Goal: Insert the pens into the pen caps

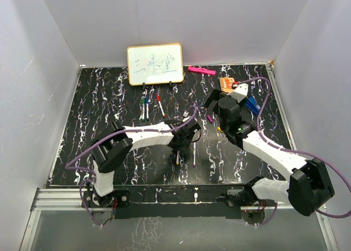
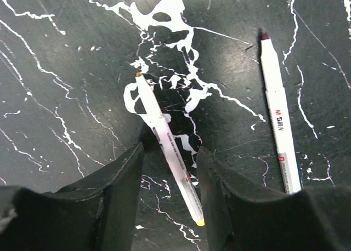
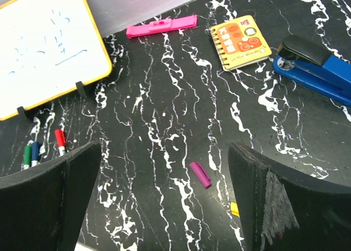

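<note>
One black marbled table (image 1: 98, 108), a whiteboard (image 1: 155, 64) propped at its far edge. Over it the left gripper (image 2: 171, 149), fingers apart, straddles a yellow-ended pen (image 2: 156, 117) lying flat, with a purple-tipped pen (image 2: 279, 114) beside it. The right gripper (image 3: 163, 149), spread wide, hangs above a purple cap (image 3: 200, 175); three capped pens (image 3: 59, 138) lie below the whiteboard

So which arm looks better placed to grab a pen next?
Probably left: the left claw is open astride a yellow-ended pen. The right claw hangs open over a purple cap, no pen beneath it.
</note>
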Available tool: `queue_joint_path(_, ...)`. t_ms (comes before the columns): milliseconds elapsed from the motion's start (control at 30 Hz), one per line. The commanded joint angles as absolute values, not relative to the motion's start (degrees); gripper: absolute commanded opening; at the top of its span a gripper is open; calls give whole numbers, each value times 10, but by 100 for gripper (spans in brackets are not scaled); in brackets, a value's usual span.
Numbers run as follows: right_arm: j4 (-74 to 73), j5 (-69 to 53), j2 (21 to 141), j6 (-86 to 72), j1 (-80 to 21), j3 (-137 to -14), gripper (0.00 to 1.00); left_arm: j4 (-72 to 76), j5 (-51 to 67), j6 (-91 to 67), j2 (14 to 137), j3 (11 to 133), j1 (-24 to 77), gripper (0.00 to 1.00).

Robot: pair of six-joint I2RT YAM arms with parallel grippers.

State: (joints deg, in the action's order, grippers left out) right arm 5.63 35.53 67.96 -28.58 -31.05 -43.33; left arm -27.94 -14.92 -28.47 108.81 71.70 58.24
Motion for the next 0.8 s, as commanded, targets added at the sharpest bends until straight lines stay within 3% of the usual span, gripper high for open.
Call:
queue_joint_path(0,40,339,689,-288,-295,-467,98,-352,-114,-279,1123,709,579,39)
queue_joint_path(300,12,335,699,-296,-288,-484,98,-410,-97,-287,1100,679,579,34)
queue_joint_path(600,-16,343,722,-296,-281,-501,98,-381,-67,-278,1110,652,566,32)
queue_joint_path(767,-42,362,732,-301,-275,-501,98,-355,-48,-264,1118,647,541,25)
